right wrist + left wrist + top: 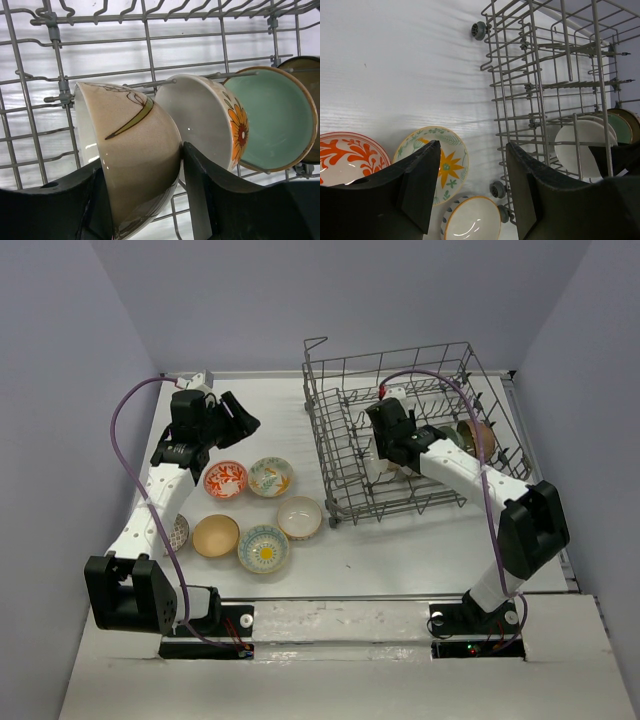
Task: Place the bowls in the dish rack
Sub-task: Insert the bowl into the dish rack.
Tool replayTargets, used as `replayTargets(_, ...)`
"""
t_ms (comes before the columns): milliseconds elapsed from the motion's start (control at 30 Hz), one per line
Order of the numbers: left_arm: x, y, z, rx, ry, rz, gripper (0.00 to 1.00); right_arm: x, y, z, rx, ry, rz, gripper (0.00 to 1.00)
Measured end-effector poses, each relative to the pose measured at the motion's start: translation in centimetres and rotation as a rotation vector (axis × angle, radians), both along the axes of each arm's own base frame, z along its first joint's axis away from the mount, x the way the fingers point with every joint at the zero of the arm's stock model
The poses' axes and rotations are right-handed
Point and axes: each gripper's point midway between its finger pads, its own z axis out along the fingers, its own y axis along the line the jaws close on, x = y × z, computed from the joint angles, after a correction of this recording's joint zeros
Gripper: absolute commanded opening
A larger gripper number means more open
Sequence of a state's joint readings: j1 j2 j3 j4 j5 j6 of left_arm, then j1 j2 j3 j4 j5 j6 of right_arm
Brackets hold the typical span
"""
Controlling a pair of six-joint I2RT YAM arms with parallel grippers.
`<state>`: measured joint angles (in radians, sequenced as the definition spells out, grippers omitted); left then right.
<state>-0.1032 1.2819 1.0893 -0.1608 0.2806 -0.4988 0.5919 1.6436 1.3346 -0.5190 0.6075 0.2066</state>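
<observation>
Inside the dish rack (pixel 335 480), toward its near wall, our right hand (pixel 142 160) is clenched on a tan bowl (pixel 135 150) marked with a brown leaf line. One finger presses against each side of it. The bowl stands on edge among the tines with its mouth turned sideways. Just beside it, along the same row of the rack, we see a cream bowl (pixel 200 120) with an orange flower, also on edge. Next comes a teal bowl (pixel 272 120), and past that a brown bowl (pixel 307 70) of which only an edge shows.

Well to the left of the rack, our left hand (pixel 240 415) hangs above the table (pixel 400 550), released and carrying nothing, its fingers wide apart.

Left of the rack's near corner, six bowls sit upright on the table. A red-orange patterned bowl (pixel 226 479) and a cream floral bowl (pixel 271 477) lie side by side. A white bowl (pixel 300 517) is the closest to the rack's corner. Farther from the rack are an ochre bowl (pixel 216 536), a blue-rimmed bowl (pixel 263 548) with a yellow centre, and a small patterned bowl (pixel 178 532) half hidden under the left arm.
</observation>
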Motion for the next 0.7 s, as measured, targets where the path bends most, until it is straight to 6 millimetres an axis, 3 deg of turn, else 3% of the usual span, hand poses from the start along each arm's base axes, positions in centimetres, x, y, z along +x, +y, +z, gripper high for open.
replayTargets(267, 0.0, 0.0, 0.0, 0.000, -0.002, 0.000, 0.64, 0.8, 1.4, 1.7, -0.002, -0.059, 0.042, 0.61)
replayTargets(700, 0.1, 0.0, 0.1, -0.001, -0.007, 0.000, 0.64, 0.9, 2.8, 1.8, 0.033, -0.068, 0.080, 0.63)
